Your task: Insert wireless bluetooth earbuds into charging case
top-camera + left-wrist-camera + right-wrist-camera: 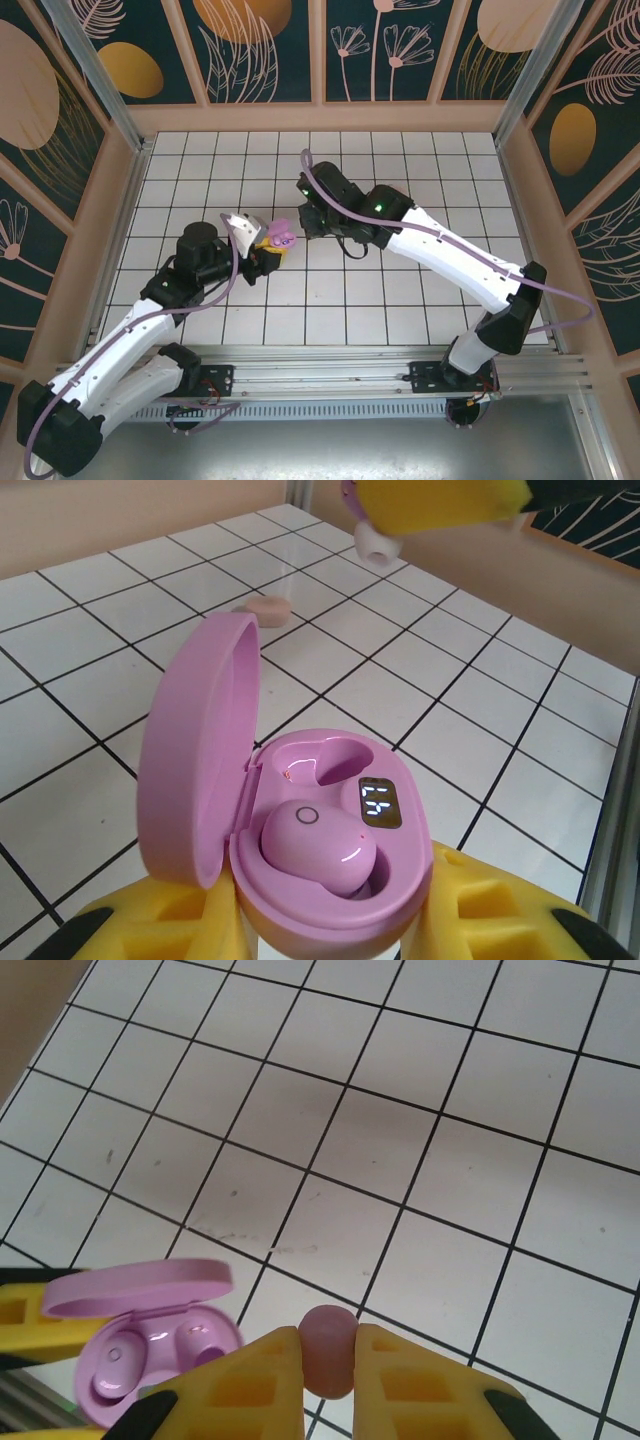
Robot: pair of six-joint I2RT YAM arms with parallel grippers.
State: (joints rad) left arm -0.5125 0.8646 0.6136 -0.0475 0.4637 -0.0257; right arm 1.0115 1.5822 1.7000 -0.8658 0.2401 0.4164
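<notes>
Earbud [328, 1350] pinched between right jaws; open case [195, 760] in left jaws

White-tiled table [350, 300] showing faint scuffs [240, 1232], one small pale pink object [268, 608] lying on a far tile

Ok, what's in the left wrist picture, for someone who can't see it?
An open pink charging case is held in the yellow left gripper, with one earbud tucked in its slot and the other slot empty. A little screen on the case glows with numbers. Above, the right gripper holds a second earbud over the white tiled table.
</notes>
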